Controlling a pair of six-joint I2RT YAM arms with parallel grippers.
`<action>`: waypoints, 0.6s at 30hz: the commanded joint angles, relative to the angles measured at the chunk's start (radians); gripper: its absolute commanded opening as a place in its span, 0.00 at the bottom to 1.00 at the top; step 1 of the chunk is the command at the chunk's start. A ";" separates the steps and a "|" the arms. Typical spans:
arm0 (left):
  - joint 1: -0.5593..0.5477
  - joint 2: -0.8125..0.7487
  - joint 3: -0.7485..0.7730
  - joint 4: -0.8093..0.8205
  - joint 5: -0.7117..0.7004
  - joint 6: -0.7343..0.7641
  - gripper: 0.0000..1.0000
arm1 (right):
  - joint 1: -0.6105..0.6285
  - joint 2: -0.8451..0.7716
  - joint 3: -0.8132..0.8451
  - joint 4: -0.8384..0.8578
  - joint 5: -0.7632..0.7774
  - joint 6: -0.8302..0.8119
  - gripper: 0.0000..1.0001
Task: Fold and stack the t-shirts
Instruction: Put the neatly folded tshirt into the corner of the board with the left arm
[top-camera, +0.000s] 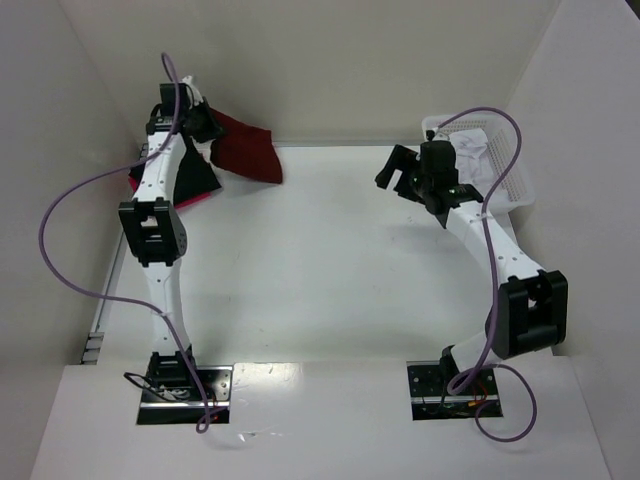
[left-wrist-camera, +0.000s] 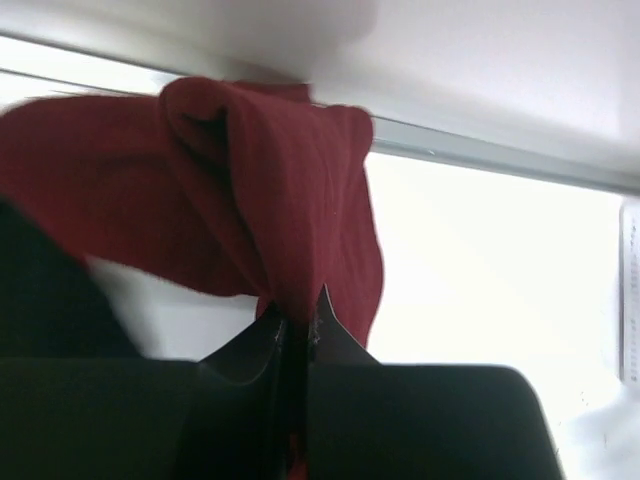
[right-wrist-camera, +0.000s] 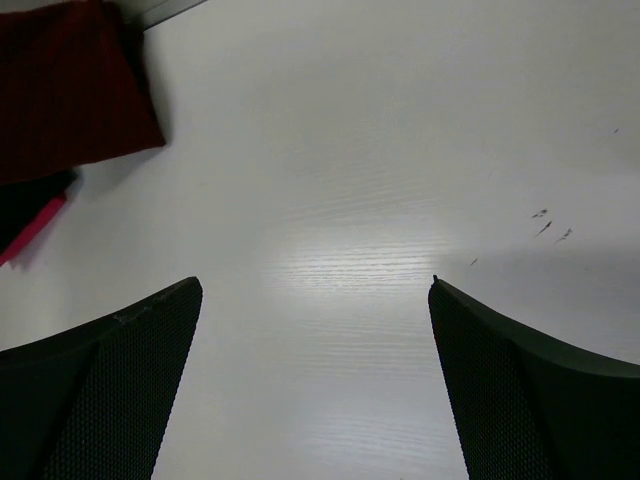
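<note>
At the table's far left corner, my left gripper (top-camera: 205, 122) is shut on a bunched fold of the dark maroon t-shirt (top-camera: 250, 145). The left wrist view shows that cloth (left-wrist-camera: 290, 180) pinched between the closed jaws of the left gripper (left-wrist-camera: 297, 310) and hanging over the table. Beneath it lie a folded black t-shirt (top-camera: 196, 178) and a pink one (top-camera: 188, 203), partly hidden by the arm. My right gripper (top-camera: 398, 165) hovers at the far right, open over bare table, nothing between its fingers. Its wrist view shows the right gripper (right-wrist-camera: 315, 285) and, far left, the maroon (right-wrist-camera: 70, 90), black (right-wrist-camera: 30, 200) and pink (right-wrist-camera: 35, 228) shirts.
A white mesh basket (top-camera: 515, 180) holding pale cloth (top-camera: 470, 150) stands at the far right behind the right arm. White walls close in the table at the back and both sides.
</note>
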 joint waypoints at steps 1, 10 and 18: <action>0.043 0.018 0.066 -0.081 0.007 0.024 0.00 | -0.013 -0.077 0.011 -0.020 0.018 0.005 1.00; 0.192 -0.038 0.110 -0.110 0.042 0.033 0.00 | -0.013 -0.110 -0.045 -0.032 0.009 0.005 1.00; 0.257 -0.066 0.102 -0.133 0.045 0.042 0.00 | -0.013 -0.128 -0.067 -0.032 0.000 0.005 1.00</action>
